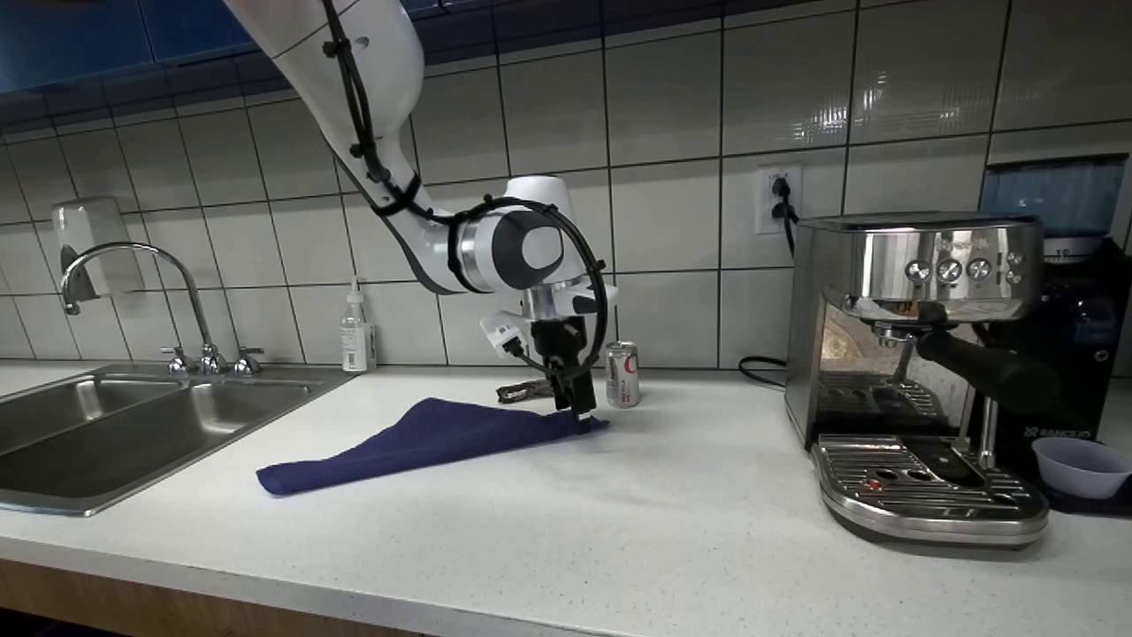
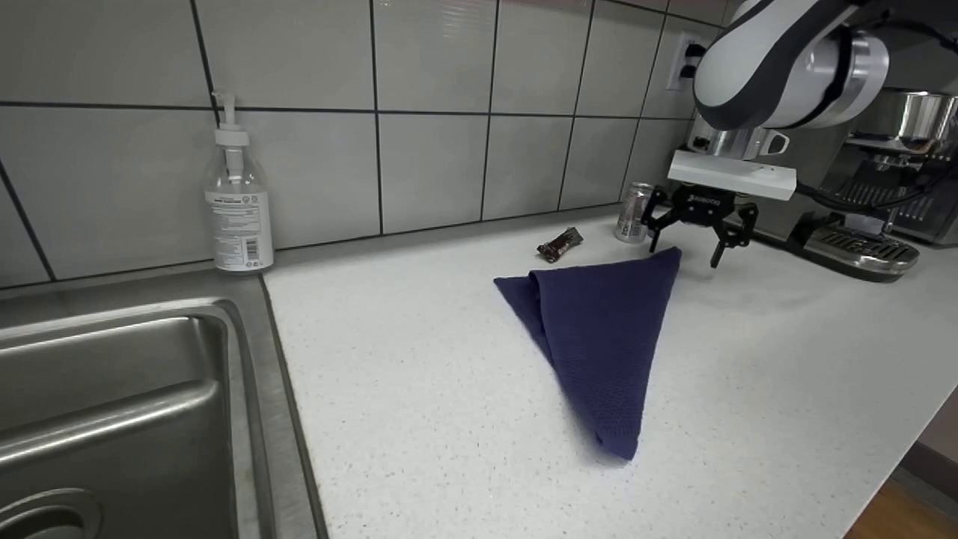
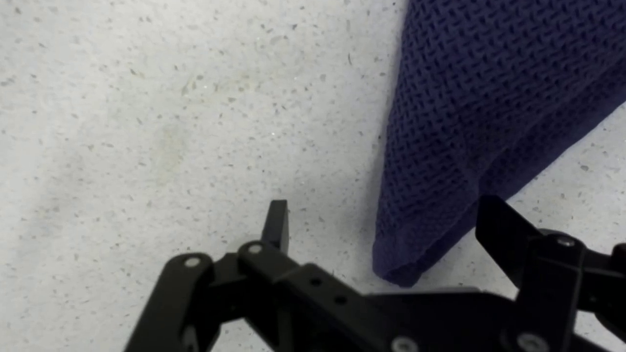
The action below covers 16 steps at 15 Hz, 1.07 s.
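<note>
Dark blue, coarse-woven fabric cloth [image 2: 606, 329], one, folded to a rough triangle; flat on the white speckled countertop [image 2: 412, 374], narrow tip at your gripper [image 2: 685, 253].
Handling, judged by look: light, soft, limp, unlikely to be harmed; the weave should give you good purchase, though loose layers may slide apart. Best hold for you: across the narrow tip, low enough to catch every layer. Tool: black, two-fingered, jaws spread wide, gripping nothing. Position: in your wrist view the tip lies between the fingers [image 3: 278, 227], closer to the finger at that picture's right, which overlaps the cloth's edge; contact there you cannot tell. Adjacent: silver drinks can [image 1: 623, 379] and small dark-brown wrapped bar [image 2: 560, 245], both near the cloth, neither touching it.
</note>
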{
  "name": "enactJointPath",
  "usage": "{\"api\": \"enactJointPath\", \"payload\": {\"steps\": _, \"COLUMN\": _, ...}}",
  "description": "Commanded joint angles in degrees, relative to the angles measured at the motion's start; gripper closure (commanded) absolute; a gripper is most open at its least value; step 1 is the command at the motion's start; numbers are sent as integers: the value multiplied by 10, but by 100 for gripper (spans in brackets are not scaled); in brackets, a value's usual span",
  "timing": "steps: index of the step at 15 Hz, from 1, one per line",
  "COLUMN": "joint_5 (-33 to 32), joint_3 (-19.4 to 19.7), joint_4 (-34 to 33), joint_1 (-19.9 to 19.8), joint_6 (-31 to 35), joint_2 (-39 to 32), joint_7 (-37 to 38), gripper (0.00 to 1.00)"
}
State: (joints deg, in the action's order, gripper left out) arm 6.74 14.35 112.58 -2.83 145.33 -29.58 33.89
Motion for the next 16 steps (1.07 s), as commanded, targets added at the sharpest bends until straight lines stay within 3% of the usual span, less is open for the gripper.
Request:
{"api": "enactJointPath", "payload": {"steps": 1, "joint_5": -11, "joint_3": 8, "joint_4": -27, "joint_1": 6, "joint_6": -26, "joint_2": -12, "joint_7": 21, "gripper": 26}}
{"api": "enactJointPath", "payload": {"steps": 3, "joint_5": -11, "joint_3": 8, "joint_4": -30, "joint_1": 5, "joint_6": -26, "joint_2": -15, "joint_7": 21, "gripper": 38}}
{"api": "enactJointPath", "payload": {"steps": 10, "joint_5": -8, "joint_3": 7, "joint_4": -41, "joint_1": 2, "joint_6": -32, "joint_2": -23, "joint_7": 19, "gripper": 94}}
{"api": "enactJointPath", "payload": {"steps": 12, "joint_5": -8, "joint_3": 7, "joint_4": -42, "joint_1": 2, "joint_6": -33, "joint_2": -24, "joint_7": 18, "gripper": 100}}
{"api": "enactJointPath", "payload": {"steps": 16, "joint_5": -5, "joint_3": 4, "joint_4": -35, "joint_1": 0, "joint_6": -29, "joint_2": -16, "joint_7": 10, "gripper": 99}}
